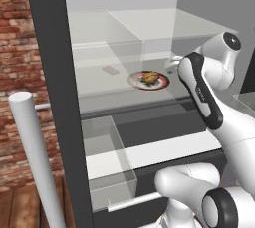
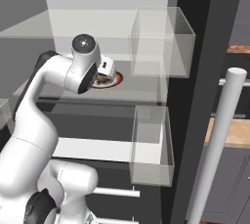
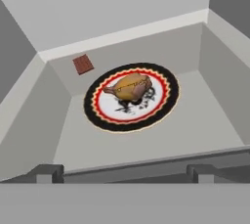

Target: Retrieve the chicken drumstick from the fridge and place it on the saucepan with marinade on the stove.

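- Chicken drumstick (image 3: pixel 128 87): one, lying on the plate straight ahead of the gripper (image 3: pixel 125 171), apart from its tips.
- Fridge (image 1: pixel 55 97): one, door open, shelf under the hand.
- Plate (image 3: pixel 163 105): one, round, dark-rimmed.
- Red-brown flat piece (image 3: pixel 83 64): one, beyond the plate, to the hand's left.
- Gripper: jaws spread wide, holding nothing.

My arm (image 1: pixel 219 102) is glossy white with rounded shells, black joint bands and round dark end caps; one band carries tiny, unreadable lettering.
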